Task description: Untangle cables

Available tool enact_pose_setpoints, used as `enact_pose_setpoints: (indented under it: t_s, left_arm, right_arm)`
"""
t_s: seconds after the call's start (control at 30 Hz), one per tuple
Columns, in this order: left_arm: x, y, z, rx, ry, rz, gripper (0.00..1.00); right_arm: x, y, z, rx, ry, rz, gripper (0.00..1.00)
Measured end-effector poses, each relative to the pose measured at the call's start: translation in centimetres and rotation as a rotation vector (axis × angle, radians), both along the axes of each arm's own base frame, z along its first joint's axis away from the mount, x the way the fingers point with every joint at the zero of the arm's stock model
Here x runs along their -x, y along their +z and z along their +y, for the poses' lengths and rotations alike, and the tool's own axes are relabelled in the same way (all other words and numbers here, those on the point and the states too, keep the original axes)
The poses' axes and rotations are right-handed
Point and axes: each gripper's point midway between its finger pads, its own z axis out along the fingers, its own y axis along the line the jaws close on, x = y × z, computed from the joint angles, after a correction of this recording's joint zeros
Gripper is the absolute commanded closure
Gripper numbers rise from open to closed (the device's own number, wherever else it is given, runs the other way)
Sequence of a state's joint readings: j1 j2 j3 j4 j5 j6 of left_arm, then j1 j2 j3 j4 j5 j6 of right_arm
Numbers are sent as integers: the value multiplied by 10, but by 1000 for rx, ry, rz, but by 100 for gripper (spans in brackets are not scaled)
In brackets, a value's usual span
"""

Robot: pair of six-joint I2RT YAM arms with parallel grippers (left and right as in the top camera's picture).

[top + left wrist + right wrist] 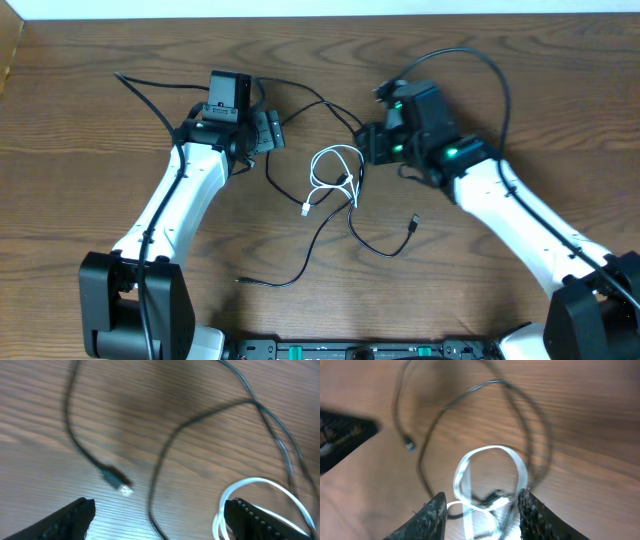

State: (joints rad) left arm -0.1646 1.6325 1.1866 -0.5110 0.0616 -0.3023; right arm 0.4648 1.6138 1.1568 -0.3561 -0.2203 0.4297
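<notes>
Since the white cable looks light and limp, I'd pinch its loop, framed by my spread right gripper, with the left gripper likewise spread.

one black cable, one white cable, one wooden table

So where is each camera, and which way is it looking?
Overhead: sits above the table and looks straight down. It shows both arms, the left gripper, the right gripper, the white cable and the black cable.
Left wrist: sits on the left arm and looks down past its own open fingers at a black plug.
Right wrist: sits on the right arm and looks down between its own fingers at the white loop.
Shared: all three see the white and black cables.
</notes>
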Motion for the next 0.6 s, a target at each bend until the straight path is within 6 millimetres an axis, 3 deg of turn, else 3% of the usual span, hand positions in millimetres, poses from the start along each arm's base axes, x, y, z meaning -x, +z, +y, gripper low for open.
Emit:
enact_pose_setpoints:
  t_s: [0.13,0.2,0.27,0.33,0.6]
  left_arm:
    - [0,2,-14,54,-68,-4,76]
    - [0,3,-20,65,-95,-9,80]
    - [1,4,-27,77,-114,-12,79]
    - [2,4,-33,84,-130,-11,69]
    - [6,6,-56,92,-195,-19,45]
  right_arm:
    - [-11,-14,-32,5,-119,71,64]
    - [-16,-26,-40,9,-150,101,65]
    - [-24,-42,-42,12,-169,120,66]
    - [-28,-56,-41,15,-172,137,66]
    - [-41,-116,-28,-33,-201,230,68]
